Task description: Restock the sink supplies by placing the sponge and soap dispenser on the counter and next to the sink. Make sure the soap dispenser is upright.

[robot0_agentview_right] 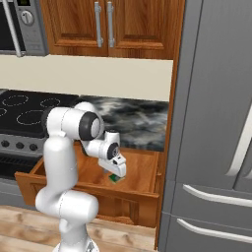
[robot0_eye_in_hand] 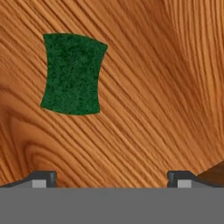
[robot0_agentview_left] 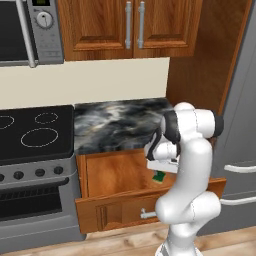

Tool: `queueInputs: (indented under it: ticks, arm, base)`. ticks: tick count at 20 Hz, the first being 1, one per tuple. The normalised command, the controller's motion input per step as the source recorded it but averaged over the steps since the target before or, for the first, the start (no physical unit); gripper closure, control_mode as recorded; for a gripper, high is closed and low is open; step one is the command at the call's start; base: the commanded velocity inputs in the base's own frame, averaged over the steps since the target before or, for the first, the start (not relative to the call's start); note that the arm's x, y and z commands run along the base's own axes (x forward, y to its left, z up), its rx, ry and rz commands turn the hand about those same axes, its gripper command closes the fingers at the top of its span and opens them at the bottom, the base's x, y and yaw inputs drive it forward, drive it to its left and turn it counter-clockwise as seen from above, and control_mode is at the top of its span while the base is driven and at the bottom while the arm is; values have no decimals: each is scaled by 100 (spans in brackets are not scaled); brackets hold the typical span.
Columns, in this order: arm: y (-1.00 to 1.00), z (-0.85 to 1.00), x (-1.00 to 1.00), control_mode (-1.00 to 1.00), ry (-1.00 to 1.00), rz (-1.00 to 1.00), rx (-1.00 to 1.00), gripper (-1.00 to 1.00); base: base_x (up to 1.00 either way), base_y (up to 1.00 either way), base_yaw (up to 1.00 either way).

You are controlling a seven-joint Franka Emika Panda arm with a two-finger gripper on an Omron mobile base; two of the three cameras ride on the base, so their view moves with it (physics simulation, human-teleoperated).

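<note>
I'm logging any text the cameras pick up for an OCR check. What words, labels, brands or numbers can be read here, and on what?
None can be read.
Microwave control panel: a small display and buttons, too small and blurred to read.
Stove front: knobs with no legible marks.
Sponge in the open drawer: plain green top, no label.

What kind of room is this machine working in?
A kitchen, rendered rather than real. A stove with a microwave above it stands beside a marbled counter, wooden cabinets hang overhead, and a grey fridge stands alongside. The arm reaches into an open drawer holding a sponge.
</note>
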Motion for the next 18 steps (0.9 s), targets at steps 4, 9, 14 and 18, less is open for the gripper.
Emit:
queueInputs:
  ticks: [4,9,14,18]
  arm:
    - [0,-29,29,-100,0,0,0,-100]
    - [-1,-26,35,-100,0,0,0,-100]
    - [-3,-28,25,-100,0,0,0,-100]
    - [-1,-23,32,-100,0,0,0,-100]
  base:
    - [0,0,0]
    - [0,0,0]
    - [0,0,0]
    - [0,0,0]
